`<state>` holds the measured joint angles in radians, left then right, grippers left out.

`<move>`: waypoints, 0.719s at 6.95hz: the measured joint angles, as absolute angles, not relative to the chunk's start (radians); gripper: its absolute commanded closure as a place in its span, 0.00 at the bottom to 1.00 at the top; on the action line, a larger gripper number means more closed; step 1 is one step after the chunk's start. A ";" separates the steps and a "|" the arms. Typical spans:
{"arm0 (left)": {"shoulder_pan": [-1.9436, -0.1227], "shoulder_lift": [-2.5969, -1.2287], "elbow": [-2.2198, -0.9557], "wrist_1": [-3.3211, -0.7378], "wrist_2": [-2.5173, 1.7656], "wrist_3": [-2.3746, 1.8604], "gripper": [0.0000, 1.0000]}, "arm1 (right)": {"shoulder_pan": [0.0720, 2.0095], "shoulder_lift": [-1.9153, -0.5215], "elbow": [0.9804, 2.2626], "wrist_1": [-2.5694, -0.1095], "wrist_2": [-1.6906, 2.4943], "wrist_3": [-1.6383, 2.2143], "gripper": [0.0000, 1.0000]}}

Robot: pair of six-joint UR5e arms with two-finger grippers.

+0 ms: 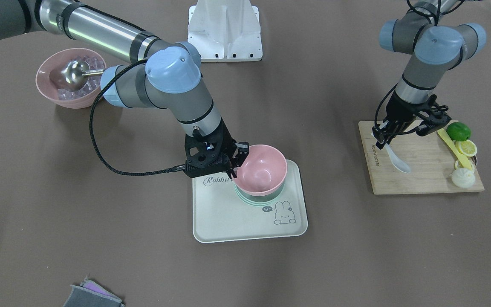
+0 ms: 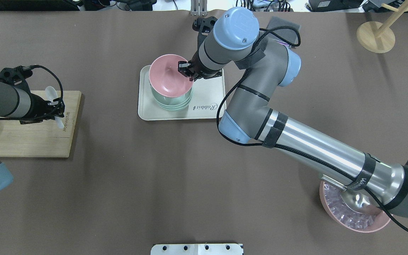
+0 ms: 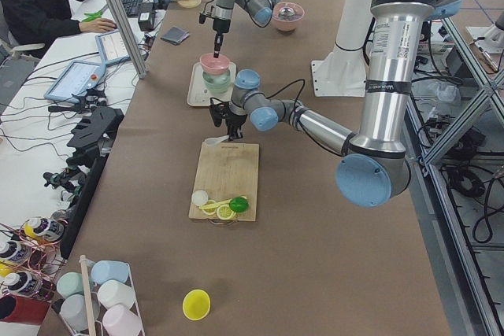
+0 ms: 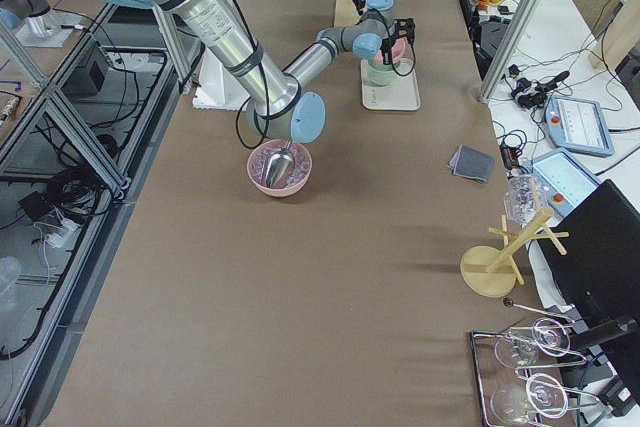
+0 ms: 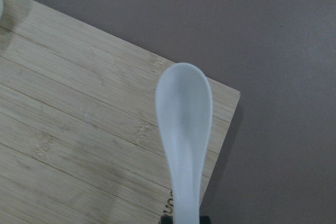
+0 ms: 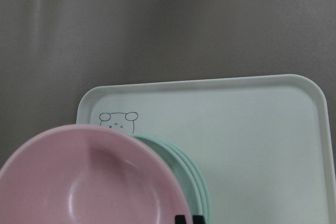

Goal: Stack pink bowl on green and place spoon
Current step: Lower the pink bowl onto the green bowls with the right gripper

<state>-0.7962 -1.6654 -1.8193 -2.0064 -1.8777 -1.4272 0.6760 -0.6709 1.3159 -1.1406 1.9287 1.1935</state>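
Note:
The pink bowl (image 1: 261, 167) sits, slightly tilted, in the stack of mint-green bowls (image 1: 252, 200) on the pale rabbit tray (image 1: 228, 219). My right gripper (image 1: 235, 165) is shut on the pink bowl's rim on the left side in the front view. In the overhead view the pink bowl (image 2: 166, 76) covers the green stack (image 2: 174, 103). The right wrist view shows the pink bowl (image 6: 89, 182) over the green rims (image 6: 197, 187). My left gripper (image 1: 384, 137) is shut on the handle of the white spoon (image 1: 400, 162), over the corner of the bamboo board (image 1: 424, 170). The spoon's scoop (image 5: 184, 108) points away from the gripper.
A ribbed pink bowl (image 1: 45, 87) with ice cubes and a metal scoop (image 1: 73, 72) stands near the right arm's elbow. A lime (image 1: 458, 131), lemon slices (image 1: 466, 147) and a pale yellow utensil (image 1: 453, 148) lie on the board's far end. A grey cloth (image 1: 92, 296) lies at the table's edge.

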 measured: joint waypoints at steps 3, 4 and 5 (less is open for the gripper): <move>-0.797 -1.665 -1.817 -2.006 -1.878 -1.427 1.00 | 0.664 -0.657 1.288 -1.140 1.926 1.191 1.00; -0.797 -1.665 -1.817 -2.006 -1.878 -1.427 1.00 | 0.662 -0.657 1.285 -1.140 1.925 1.191 1.00; -0.796 -1.665 -1.817 -2.006 -1.878 -1.427 1.00 | 0.661 -0.657 1.283 -1.140 1.923 1.191 0.85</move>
<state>-0.7964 -1.6648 -1.8165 -2.0064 -1.8776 -1.4266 0.6612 -0.6569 1.2829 -1.1401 1.9227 1.1908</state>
